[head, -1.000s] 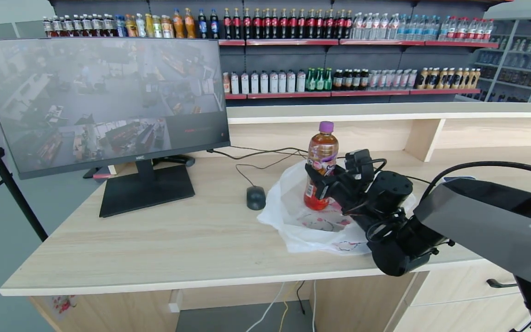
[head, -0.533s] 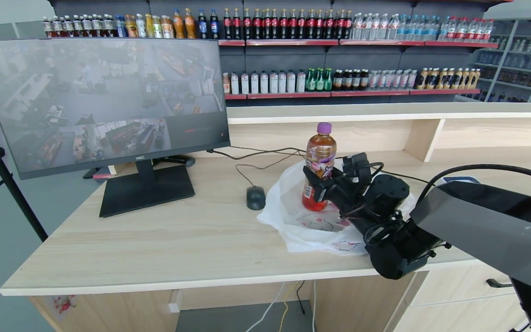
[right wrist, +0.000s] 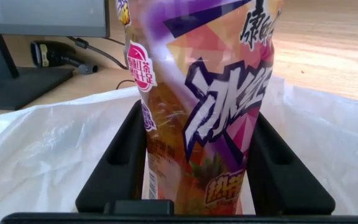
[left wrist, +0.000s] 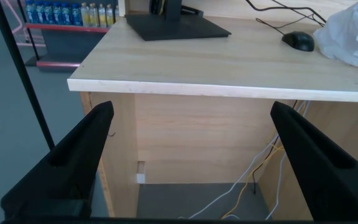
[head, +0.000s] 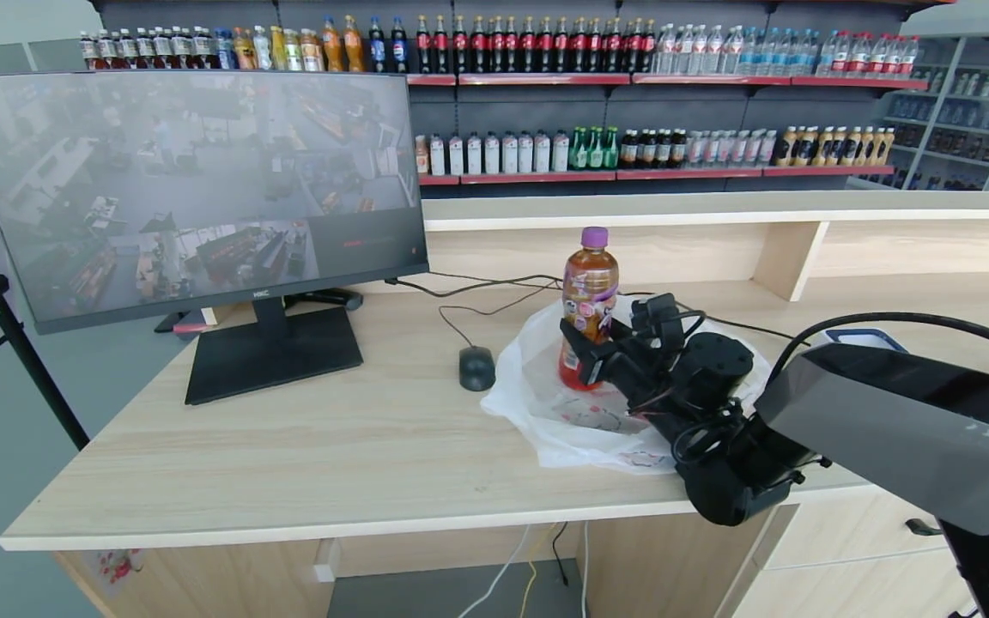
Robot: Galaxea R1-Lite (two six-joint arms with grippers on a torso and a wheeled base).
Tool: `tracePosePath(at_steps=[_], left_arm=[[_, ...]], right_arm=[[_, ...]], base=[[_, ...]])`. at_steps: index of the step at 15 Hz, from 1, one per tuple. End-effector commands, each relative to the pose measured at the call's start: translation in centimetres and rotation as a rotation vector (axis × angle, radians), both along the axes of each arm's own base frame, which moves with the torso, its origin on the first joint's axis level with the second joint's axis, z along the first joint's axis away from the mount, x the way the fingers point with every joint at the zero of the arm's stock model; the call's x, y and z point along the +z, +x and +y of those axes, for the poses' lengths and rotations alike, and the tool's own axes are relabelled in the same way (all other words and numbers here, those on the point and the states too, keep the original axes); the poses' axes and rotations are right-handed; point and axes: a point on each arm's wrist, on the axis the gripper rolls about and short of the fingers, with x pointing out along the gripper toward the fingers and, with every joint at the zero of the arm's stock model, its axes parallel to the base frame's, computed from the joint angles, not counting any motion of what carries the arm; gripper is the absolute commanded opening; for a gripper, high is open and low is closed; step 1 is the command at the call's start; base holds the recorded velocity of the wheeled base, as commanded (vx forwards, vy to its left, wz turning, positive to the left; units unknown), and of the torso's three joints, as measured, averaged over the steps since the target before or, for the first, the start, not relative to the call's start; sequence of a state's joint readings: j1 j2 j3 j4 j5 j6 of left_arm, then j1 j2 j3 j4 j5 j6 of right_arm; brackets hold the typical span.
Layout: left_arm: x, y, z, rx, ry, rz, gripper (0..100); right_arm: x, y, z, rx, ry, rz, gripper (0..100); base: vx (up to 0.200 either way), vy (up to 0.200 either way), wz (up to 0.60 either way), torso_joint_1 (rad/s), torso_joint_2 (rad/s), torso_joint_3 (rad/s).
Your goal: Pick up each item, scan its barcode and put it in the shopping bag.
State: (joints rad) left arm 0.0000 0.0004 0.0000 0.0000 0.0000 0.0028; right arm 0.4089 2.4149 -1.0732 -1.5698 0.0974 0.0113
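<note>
Head view: right gripper clamps the bottle upright above the shopping bag, 3 o'clock of the mouse, likely so it drops in standing; left gripper gapes wide

Monitor stood on desk toward rear left corner. Mouse lay mid-desk, right of monitor base and just left of bag. Bag lay near right front edge. Bottle was upright over bag, gripped by right gripper from the front-right side. Cables ran along rear edge, behind mouse. Shelves stood behind desk.
</note>
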Motion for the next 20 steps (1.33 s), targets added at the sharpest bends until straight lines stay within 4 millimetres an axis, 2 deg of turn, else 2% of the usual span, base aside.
tracePosePath(at_steps=[1,3,4,6,10,13,16,17,20], left_arm=[[0.0,0.0,0.0,0.0,0.0,0.0,100],[0.0,0.0,0.0,0.0,0.0,0.0,100],[0.0,0.0,0.0,0.0,0.0,0.0,100],[0.0,0.0,0.0,0.0,0.0,0.0,100],[0.0,0.0,0.0,0.0,0.0,0.0,100],[0.0,0.0,0.0,0.0,0.0,0.0,100],[0.0,0.0,0.0,0.0,0.0,0.0,100],[0.0,0.0,0.0,0.0,0.0,0.0,100],[0.0,0.0,0.0,0.0,0.0,0.0,100]], right_arm=[[-0.1,0.0,0.0,0.002,0.0,0.003,0],[-0.1,0.0,0.0,0.002,0.0,0.003,0],[-0.1,0.0,0.0,0.0,0.001,0.002,100],[-0.1,0.0,0.0,0.0,-0.001,0.001,100],[1.1,-0.4,0.3,0.006,0.004,-0.027,100],[2.8,-2.1,-0.4,0.001,-0.021,-0.037,100],[4.1,-5.5,-1.9,0.002,-0.042,0.011,100],[4.6,-7.3,-2.4,0.009,-0.054,0.032,100],[6.8,-10.5,-3.1,0.027,-0.064,0.003,100]], base=[[0.0,0.0,0.0,0.0,0.0,0.0],[0.0,0.0,0.0,0.0,0.0,0.0],[0.0,0.0,0.0,0.0,0.0,0.0],[0.0,0.0,0.0,0.0,0.0,0.0],[0.0,0.0,0.0,0.0,0.0,0.0],[0.0,0.0,0.0,0.0,0.0,0.0],[0.0,0.0,0.0,0.0,0.0,0.0],[0.0,0.0,0.0,0.0,0.0,0.0],[0.0,0.0,0.0,0.0,0.0,0.0]])
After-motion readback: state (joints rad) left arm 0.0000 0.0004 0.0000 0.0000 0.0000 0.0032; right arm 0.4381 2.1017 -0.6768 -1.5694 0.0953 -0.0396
